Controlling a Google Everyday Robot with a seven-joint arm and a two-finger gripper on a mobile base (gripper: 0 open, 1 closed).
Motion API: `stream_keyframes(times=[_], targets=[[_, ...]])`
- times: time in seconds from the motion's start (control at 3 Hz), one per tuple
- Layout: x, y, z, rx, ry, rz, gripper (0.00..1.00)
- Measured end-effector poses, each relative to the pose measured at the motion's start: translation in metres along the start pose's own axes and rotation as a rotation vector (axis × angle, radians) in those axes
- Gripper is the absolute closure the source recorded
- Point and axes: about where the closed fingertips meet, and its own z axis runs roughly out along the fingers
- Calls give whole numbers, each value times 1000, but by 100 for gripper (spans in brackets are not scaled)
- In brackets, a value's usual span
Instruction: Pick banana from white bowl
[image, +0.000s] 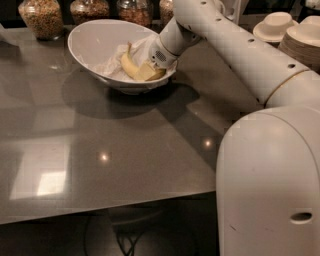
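Note:
The white bowl stands at the back of the grey table, tilted, with crumpled white paper inside. The yellow banana lies in its right half on the paper, with its stem end pointing up and to the left. My gripper reaches down into the bowl from the right and sits at the banana's lower right end, touching it. That end of the banana shows below the wrist.
Glass jars of grains line the back edge behind the bowl. Stacked off-white bowls and plates stand at the back right. My white arm and base fill the right side. The grey table runs to its front edge.

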Motion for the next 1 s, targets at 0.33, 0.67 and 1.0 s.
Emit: stream_keyframes(times=[0.33,0.67,1.0], targets=[[-2,0,-3,0,0,0,96],[-25,4,-38,62,-53,-32,100],[-43,20,-79,125,-111,-65,100]])
